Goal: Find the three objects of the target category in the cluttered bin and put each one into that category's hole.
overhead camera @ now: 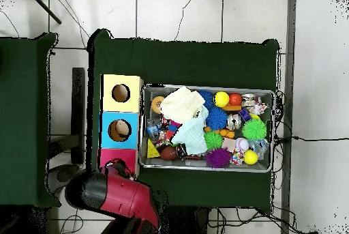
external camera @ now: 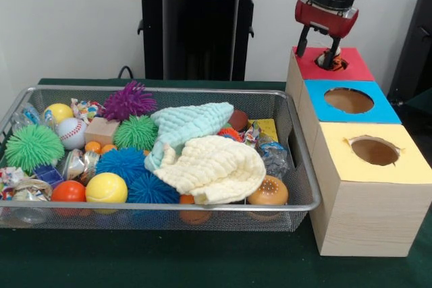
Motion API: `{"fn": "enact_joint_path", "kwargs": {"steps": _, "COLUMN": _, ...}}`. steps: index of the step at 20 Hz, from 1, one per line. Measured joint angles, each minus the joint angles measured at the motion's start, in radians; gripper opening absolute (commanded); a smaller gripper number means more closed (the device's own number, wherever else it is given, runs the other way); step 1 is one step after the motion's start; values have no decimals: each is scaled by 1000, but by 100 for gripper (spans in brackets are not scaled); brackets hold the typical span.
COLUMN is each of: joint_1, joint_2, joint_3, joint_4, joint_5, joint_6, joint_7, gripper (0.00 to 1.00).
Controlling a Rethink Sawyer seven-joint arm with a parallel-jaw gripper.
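Wire-mesh bin (external camera: 297, 166), spiky balls (external camera: 129, 99), soft cloths (external camera: 216, 166)

Hole (external camera: 333, 63) plugged by an object — other holes open.

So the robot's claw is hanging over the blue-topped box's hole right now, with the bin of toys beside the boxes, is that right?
Not quite. The claw is at the hole in the red-topped box, not the blue one, which sits next to it. The front view shows this plainly. The bin of toys does sit beside the boxes.
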Motion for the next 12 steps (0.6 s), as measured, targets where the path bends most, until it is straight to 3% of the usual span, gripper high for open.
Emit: {"fn": "enact_joint_path", "kwargs": {"steps": 12, "joint_1": -7, "joint_2": -33, "joint_3": 27, "joint_4": 15, "joint_5": 0, "joint_6": -18, "joint_7": 0, "gripper": 100}}
